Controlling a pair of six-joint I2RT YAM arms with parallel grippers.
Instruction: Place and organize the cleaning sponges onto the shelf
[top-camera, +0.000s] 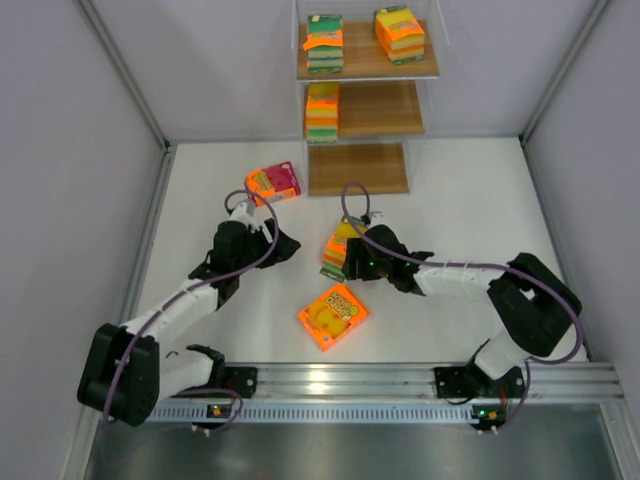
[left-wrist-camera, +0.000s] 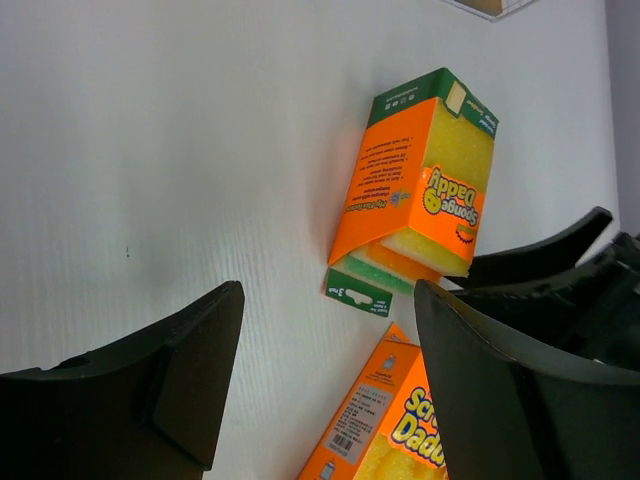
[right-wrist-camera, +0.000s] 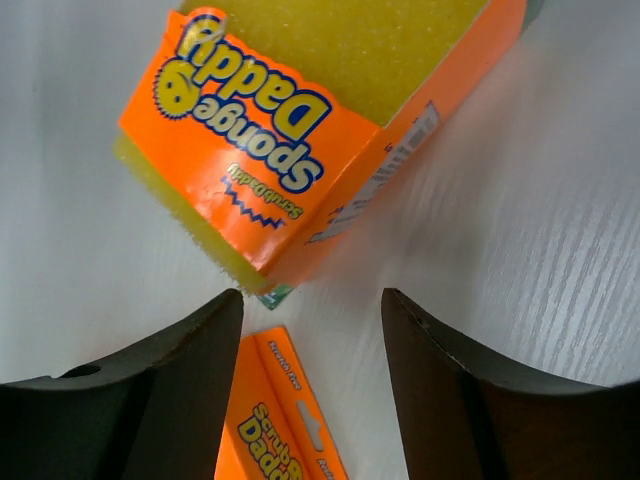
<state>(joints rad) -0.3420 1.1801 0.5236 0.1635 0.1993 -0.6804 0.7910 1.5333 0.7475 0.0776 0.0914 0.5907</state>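
Orange-yellow-green wrapped sponge pack (top-camera: 338, 248) on white bench (top-camera: 470, 210), just ahead of right fingers (right-wrist-camera: 170, 390), apart, empty. Left fingers (left-wrist-camera: 190, 380) apart, empty. Three packs (top-camera: 324, 44) on brown-board shelf (top-camera: 380, 108); pink-red pack (top-camera: 273, 182), flat orange pack (top-camera: 333, 316) on bench.

The right pincer (right-wrist-camera: 312, 300) stands open beside an orange sponge pack (right-wrist-camera: 320, 130), seemingly not touching it.
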